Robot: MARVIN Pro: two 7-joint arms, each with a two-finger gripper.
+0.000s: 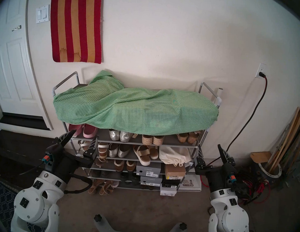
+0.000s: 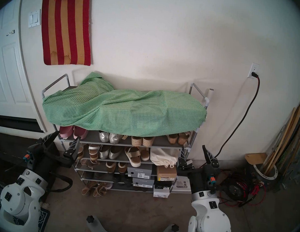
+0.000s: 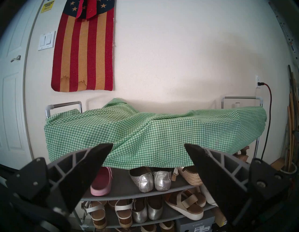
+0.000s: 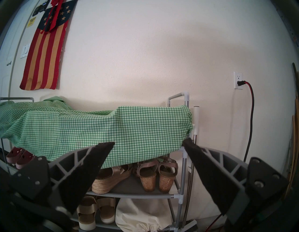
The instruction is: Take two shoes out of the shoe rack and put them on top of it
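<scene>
Rack (image 1: 177, 145) of grey tubes stands against the wall, its top draped with a green checked cloth (image 1: 137, 108). Left gripper (image 1: 82, 139) and right gripper (image 1: 210, 152) hang in front of its 2 ends, both spread wide and empty. The 2 jute-soled sandals (image 1: 153, 139) sit side by side on the shelf just under the cloth, between silver flats (image 1: 119, 135) and cork wedges (image 1: 189, 137).

"VIONIC" is printed on the front of a grey shoebox (image 1: 148, 168) on the shoe rack (image 1: 129, 141), and again on the darker grey box (image 1: 150, 180) beneath it. A yellow sticker (image 3: 47, 6) on the wall beside the door reads "PRECISION GARAGE DOOR"; its smaller print is illegible.
</scene>
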